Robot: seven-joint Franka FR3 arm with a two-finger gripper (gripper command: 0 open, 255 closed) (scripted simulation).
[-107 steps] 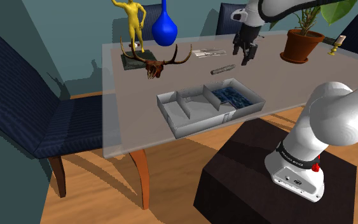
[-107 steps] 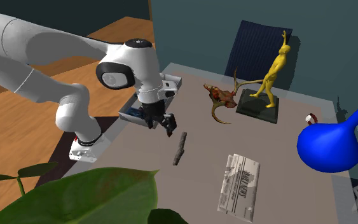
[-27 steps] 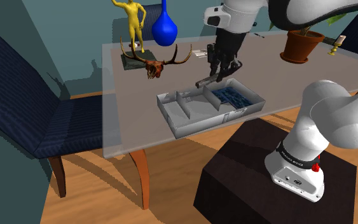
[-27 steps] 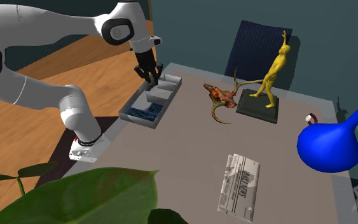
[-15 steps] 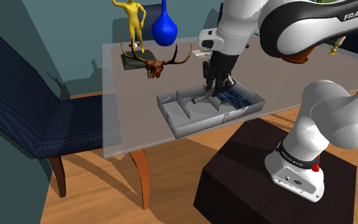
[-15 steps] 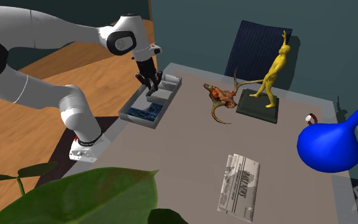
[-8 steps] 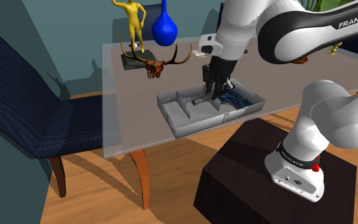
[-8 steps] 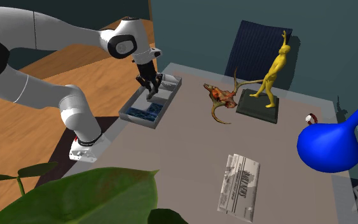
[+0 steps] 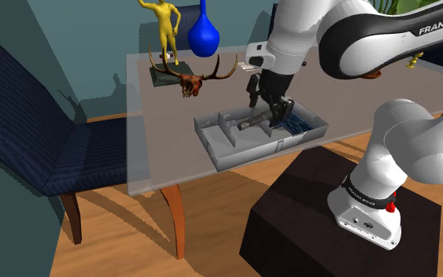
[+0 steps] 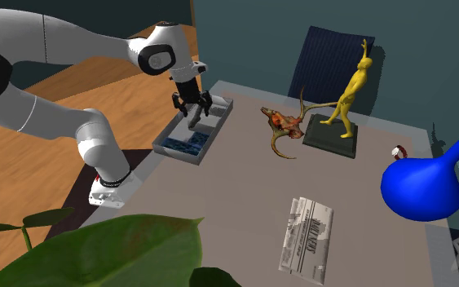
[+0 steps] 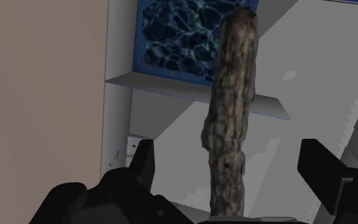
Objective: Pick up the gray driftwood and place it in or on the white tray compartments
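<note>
Now, the white tray (image 9: 239, 153) sits on the grey table (image 9: 168, 142) near the edge closest to the stand, split by low walls into several compartments; the end compartment (image 9: 297, 122) toward the shoulder view's right has a dark blue, rippled floor, while the others are plain white. The grey-brown driftwood (image 9: 255, 122) lies inside the tray, in the compartment just beside the blue one; in the wrist view its far end (image 11: 234, 51) overlaps the blue floor, so it seems to lean across the dividing wall (image 11: 177, 92), though whether it touches is hard to tell. The black gripper (image 9: 268, 104) hangs directly above it; its fingers (image 11: 142, 159) stand wide apart, the stick between them and touching neither, so nothing is held. Farther back on the table stand an antlered skull (image 9: 192, 79), a yellow figure (image 9: 164, 24) and a blue vase (image 9: 204, 31).
</note>
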